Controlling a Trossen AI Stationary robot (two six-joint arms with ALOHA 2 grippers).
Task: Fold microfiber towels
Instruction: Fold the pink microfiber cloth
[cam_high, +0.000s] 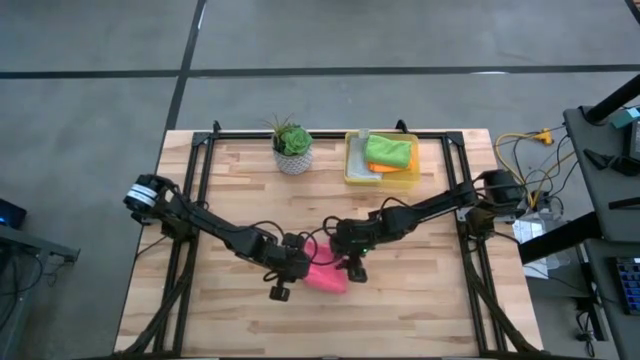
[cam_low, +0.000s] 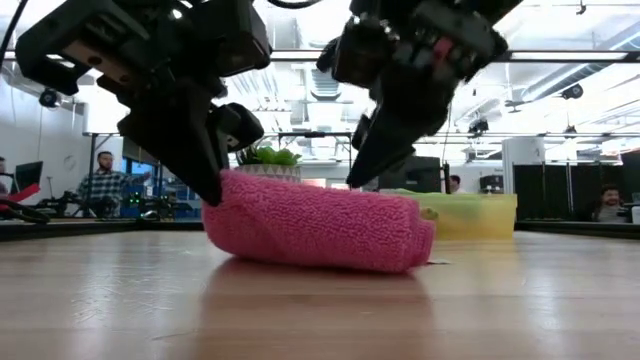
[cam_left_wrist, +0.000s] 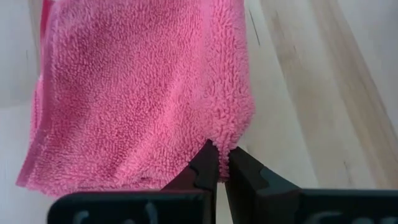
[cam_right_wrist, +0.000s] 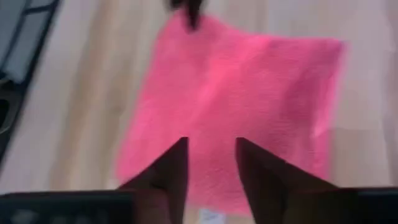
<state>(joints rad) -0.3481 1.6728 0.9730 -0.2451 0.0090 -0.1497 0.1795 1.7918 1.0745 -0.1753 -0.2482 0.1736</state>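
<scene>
The hot pink towel (cam_high: 326, 276) lies folded on the wooden table (cam_high: 430, 300), near the middle; it also shows in the low view (cam_low: 320, 225). My left gripper (cam_left_wrist: 222, 149) is at the towel's left end (cam_low: 225, 185) and is shut on it. My right gripper (cam_right_wrist: 211, 142) is open and hangs just over the towel's top toward its right end (cam_low: 362, 178); whether it touches, I cannot tell. The green towel (cam_high: 390, 151) lies on the orange one (cam_high: 385, 168) in the yellow bin. The grey towel shows at the left side of the bin. My left gripper pinches the pink towel's edge (cam_left_wrist: 219, 138) between its two fingertips, near a corner at the towel's left end. The fingers slant down from the table's left side. That end (cam_low: 228, 188) stands slightly raised, and the remainder of the towel lies on the table.
The yellow plastic bin (cam_high: 352, 170) stands at the far edge, right of the middle. A small potted plant (cam_high: 292, 148) stands to its left. Bare wood lies in front of the towel (cam_high: 330, 325). People sit in the room beyond the table (cam_low: 100, 180).
</scene>
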